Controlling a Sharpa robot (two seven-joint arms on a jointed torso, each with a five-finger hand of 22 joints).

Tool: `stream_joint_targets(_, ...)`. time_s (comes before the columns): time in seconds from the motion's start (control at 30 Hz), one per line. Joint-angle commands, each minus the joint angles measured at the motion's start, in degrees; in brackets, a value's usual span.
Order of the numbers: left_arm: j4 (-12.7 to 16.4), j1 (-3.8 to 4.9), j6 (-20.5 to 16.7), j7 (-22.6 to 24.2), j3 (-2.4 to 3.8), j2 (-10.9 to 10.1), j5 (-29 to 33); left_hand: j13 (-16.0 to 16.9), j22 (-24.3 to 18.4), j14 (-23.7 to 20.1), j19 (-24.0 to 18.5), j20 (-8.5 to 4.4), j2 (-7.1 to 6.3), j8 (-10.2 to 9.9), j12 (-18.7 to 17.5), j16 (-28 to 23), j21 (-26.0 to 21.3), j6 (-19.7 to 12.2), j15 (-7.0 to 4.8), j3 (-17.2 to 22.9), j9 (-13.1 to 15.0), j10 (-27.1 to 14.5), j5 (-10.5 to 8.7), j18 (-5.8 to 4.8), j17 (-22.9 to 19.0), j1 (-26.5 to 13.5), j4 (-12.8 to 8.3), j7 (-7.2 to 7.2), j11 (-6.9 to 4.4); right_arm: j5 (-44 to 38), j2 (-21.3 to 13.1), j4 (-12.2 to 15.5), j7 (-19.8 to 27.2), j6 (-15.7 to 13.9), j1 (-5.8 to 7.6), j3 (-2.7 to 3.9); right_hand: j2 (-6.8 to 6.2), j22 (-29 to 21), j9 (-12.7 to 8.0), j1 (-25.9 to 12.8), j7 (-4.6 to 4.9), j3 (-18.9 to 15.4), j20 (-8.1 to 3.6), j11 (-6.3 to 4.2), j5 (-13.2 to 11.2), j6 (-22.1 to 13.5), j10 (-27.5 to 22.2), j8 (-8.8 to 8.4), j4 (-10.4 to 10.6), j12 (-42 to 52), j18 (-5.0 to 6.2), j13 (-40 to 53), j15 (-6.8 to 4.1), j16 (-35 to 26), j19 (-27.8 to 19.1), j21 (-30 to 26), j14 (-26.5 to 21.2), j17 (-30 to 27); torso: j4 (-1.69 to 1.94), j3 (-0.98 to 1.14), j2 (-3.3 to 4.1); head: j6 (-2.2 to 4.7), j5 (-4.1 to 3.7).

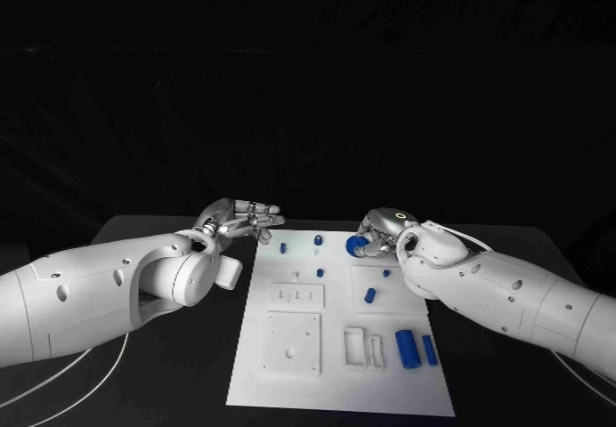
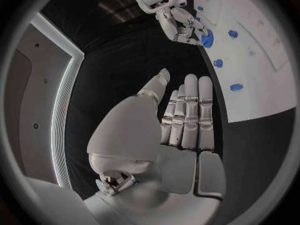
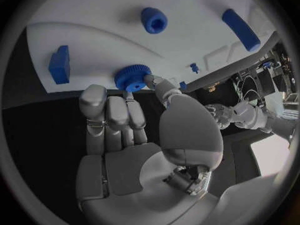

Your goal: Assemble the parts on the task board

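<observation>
Head view: black table (image 1: 154, 374) | white task board (image 1: 336, 391) centre | right hand (image 1: 381, 233) grips blue gear (image 1: 358, 243) | left hand (image 1: 238, 220) open, upper left.

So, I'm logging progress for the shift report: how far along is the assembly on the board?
Early, by the look of it. A few small blue pegs already stand upright in the task board. In hand: the right hand pinches a blue knurled gear at the board's far edge. The left hand hangs open beside the board, holding nothing. Left: two blue cylinders lie loose near the front slots.
</observation>
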Motion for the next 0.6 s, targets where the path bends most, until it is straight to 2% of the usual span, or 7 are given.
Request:
stream_joint_targets(0.03,0.0,0.0,0.8,0.3,0.04,0.1,-0.2,0.1,0.0,0.3,-0.5,0.08,0.37,-0.1,-0.1,0.0,0.2,-0.4,-0.05,-0.3,0.0,-0.5,-0.32,0.87,-0.1,-0.1,0.0,-0.09,-0.03,-2.1,-0.5,1.5,0.1,-2.9,-0.33,-0.19,0.43,4.9,0.1,0.1,-0.25,0.0,-0.46,-0.48,-0.9,0.9,0.0,0.22,-0.4,0.3,0.78,1.7,-0.38,0.0,3.4,0.3,0.2,0.1,-0.06,-0.04,-0.12,0.09,0.08)
stream_joint_targets(0.17,-0.1,-0.01,0.8,0.3,0.04,0.1,-0.2,0.1,0.0,0.3,-0.5,0.08,0.37,-0.1,-0.1,0.0,0.2,-0.4,-0.05,-0.3,0.0,-0.5,-0.32,0.87,-0.1,-0.1,0.0,-0.09,-0.03,-3.2,-0.8,3.5,0.2,-5.0,-0.32,-0.17,0.54,4.9,0.1,0.4,-0.35,0.2,-0.49,-0.53,-3.0,1.3,0.1,0.21,-0.6,0.3,0.73,1.7,-0.42,-0.1,3.4,0.4,0.2,0.0,0.01,-0.02,-0.02,0.11,-0.08)
stream_joint_targets(0.3,-0.4,-0.02,0.7,0.3,0.04,0.1,-0.2,0.1,-0.3,0.3,-0.5,0.09,0.37,-0.1,-0.1,0.0,0.3,-0.4,-0.04,-0.3,0.0,-0.5,-0.32,0.88,-0.1,0.0,0.0,-0.02,0.0,-4.4,-1.1,5.8,0.2,-6.6,-0.32,-0.15,0.46,4.8,0.1,0.5,-0.39,0.5,-0.52,-0.54,-3.5,1.4,0.2,0.2,-0.6,0.3,0.69,1.7,-0.44,-0.2,3.4,0.4,0.2,-0.1,0.1,-0.04,0.0,0.15,0.02)
stream_joint_targets(0.6,-0.7,-0.01,0.5,0.4,0.04,-0.1,-0.2,0.1,-0.3,0.3,-0.5,0.09,0.37,-0.1,-0.1,0.0,0.3,-0.4,-0.04,-0.3,0.0,-0.5,-0.32,0.88,-0.1,0.0,0.0,-0.02,0.0,-6.2,-0.5,8.8,-0.2,-7.4,-0.3,-0.13,0.19,4.8,0.1,0.5,-0.43,0.7,-0.53,-0.53,-4.5,1.6,0.3,0.19,-0.4,0.3,0.59,1.7,-0.43,-0.2,3.4,0.7,0.2,-0.2,0.11,-0.19,0.07,0.11,0.37)
